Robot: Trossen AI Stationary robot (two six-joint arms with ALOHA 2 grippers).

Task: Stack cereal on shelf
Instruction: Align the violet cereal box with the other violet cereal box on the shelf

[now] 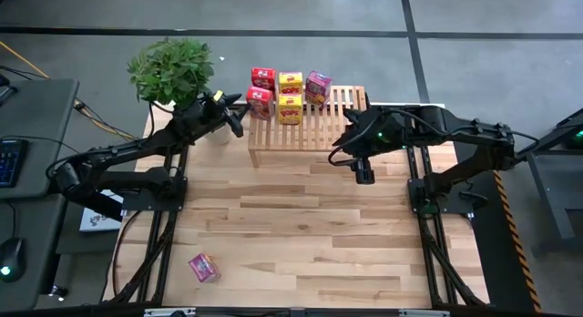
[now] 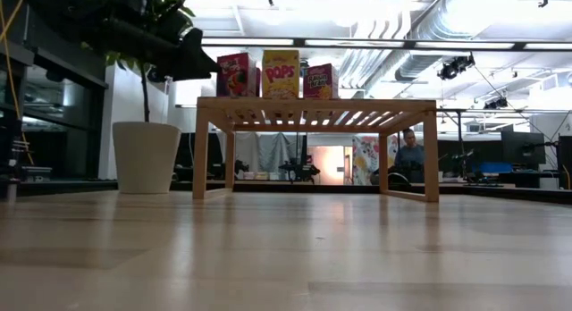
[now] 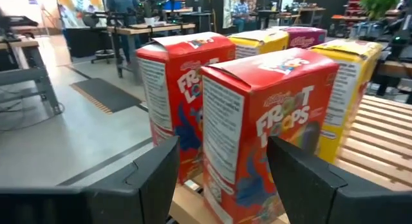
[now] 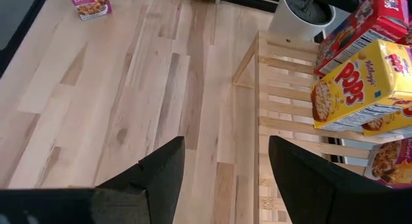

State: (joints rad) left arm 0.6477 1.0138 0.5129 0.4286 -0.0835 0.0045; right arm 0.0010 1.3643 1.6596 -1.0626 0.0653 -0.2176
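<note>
The shelf (image 1: 310,121) is a light-wood slatted rack at the table's far middle. On its left part stand two red cereal boxes (image 1: 260,89), two yellow ones (image 1: 290,96) and a pink one (image 1: 318,87), all upright on their bases. Another pink box (image 1: 204,267) lies on the table near the front left. My left gripper (image 1: 239,118) is open and level, just left of the shelf; in its wrist view the nearer red box (image 3: 270,127) stands just beyond its fingertips. My right gripper (image 1: 364,174) hangs open above the table by the shelf's right front.
A potted plant in a white pot (image 1: 173,69) stands at the far left, close behind my left arm. The shelf's right third (image 4: 283,114) is bare slats. The wooden tabletop (image 1: 310,235) stretches in front of the shelf. A person sits in the room beyond (image 2: 410,155).
</note>
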